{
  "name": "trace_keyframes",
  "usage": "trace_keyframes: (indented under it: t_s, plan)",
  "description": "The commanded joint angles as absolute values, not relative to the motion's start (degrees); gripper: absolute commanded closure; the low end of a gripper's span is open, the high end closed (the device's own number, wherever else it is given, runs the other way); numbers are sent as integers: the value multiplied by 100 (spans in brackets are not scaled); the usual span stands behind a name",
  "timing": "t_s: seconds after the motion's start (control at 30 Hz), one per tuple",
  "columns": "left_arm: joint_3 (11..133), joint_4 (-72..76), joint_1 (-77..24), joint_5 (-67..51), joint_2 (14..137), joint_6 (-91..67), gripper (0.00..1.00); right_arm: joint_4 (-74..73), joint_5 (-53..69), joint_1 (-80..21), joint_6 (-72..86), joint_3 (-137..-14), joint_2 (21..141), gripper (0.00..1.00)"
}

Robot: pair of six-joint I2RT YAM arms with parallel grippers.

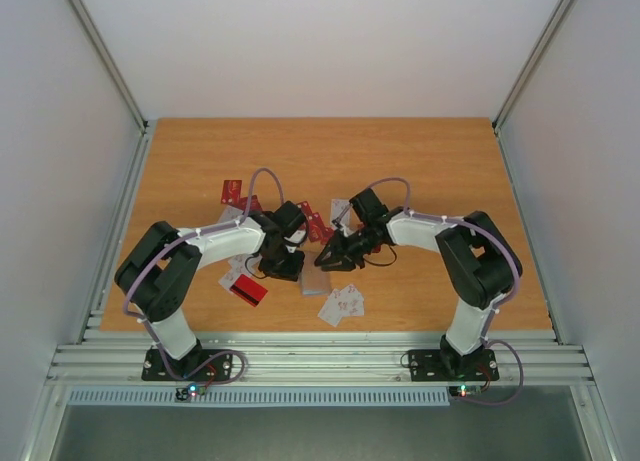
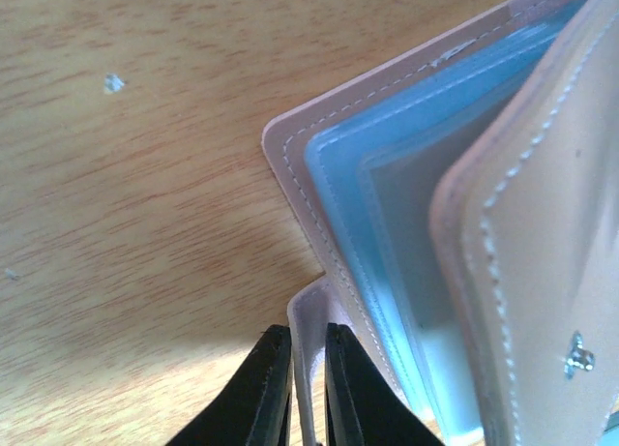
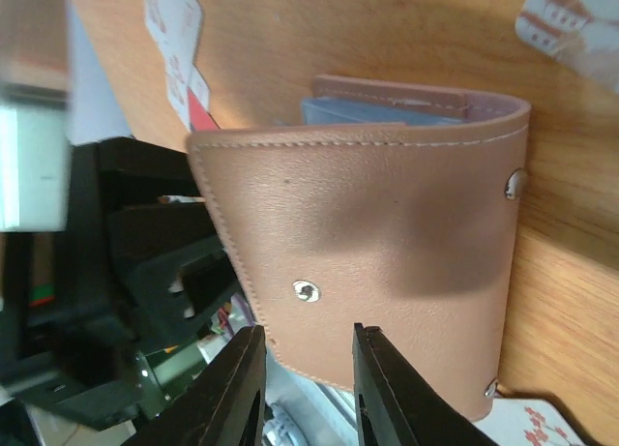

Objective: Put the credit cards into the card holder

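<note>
- At the left of the top view, several credit cards (image 1: 231, 191) lie loose on the table (image 1: 400, 161). One red card (image 1: 248, 291) sits just beside the left arm. None of these is in a pocket, so the loading looks hardly begun.
- The left gripper (image 2: 308, 340) has its fingers nearly together on the thin closing tab (image 2: 306, 315) at the corner of the card holder (image 2: 387, 223), the tab standing up between them.
- The card holder lies between the two grippers, near the middle of the table. Its tan cover is part-way raised and its light blue pockets are fanned open. No card shows in the pockets that the left wrist view takes in, though the deeper ones are hidden.
- The right gripper (image 3: 308, 332) has its jaws partly apart, with the lower edge of the tan cover showing across the gap. No pinch on the cover can be seen, and the gripper carries no card.
- At the right, white cards (image 1: 342, 303) with reddish marks lie near the front edge, also waiting.
- By this judgement the holder is only being steadied and opened, and every visible card is left to do.
- No writing can be read. Gold lettering on the red cards is too small, the white cards show only a reddish drawing, and the cover bears plain metal studs (image 3: 307, 289), stitching and no brand.
</note>
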State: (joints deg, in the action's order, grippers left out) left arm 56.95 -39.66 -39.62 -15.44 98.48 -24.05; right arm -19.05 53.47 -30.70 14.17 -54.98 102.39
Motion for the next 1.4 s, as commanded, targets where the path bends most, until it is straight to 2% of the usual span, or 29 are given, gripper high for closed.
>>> trace_keyframes:
  t_s: [0.0, 0.3, 0.43, 0.53, 0.67, 0.73, 0.87, 1.0, 1.37]
  plan:
    - [5778, -4031, -3981, -1652, 9718, -2426, 86, -1914, 5354, -3285, 1165, -5695, 10514, 74]
    - [5946, -4148, -3971, -1688, 9804, -2460, 86, -1718, 5297, -3314, 1261, -5831, 11021, 74]
    - [6066, -4414, -3964, -1671, 9668, -2422, 81, -2015, 5005, -3314, 1140, -5885, 11147, 75]
    - [6235, -4748, -3937, -1679, 9476, -2369, 73, -2281, 4805, -3317, 1025, -5900, 11165, 75]
    - [6367, -5185, -3879, -1594, 9145, -2276, 55, -2454, 4658, -3316, 975, -5942, 11184, 75]
    - [6299, -5364, -3819, -1529, 8924, -2232, 52, -2630, 4521, -3314, 903, -6032, 11184, 75]
    - [6015, -5492, -3550, -1583, 8435, -2161, 53, -2982, 4269, -3314, 764, -6207, 11171, 75]
    - [5492, -5153, -3093, -2000, 8282, -2101, 66, -3006, 4284, -3320, 788, -6261, 11162, 75]
    - [5238, -3615, -2918, -3163, 9304, -2059, 73, -3255, 4172, -3336, 800, -6556, 11174, 75]
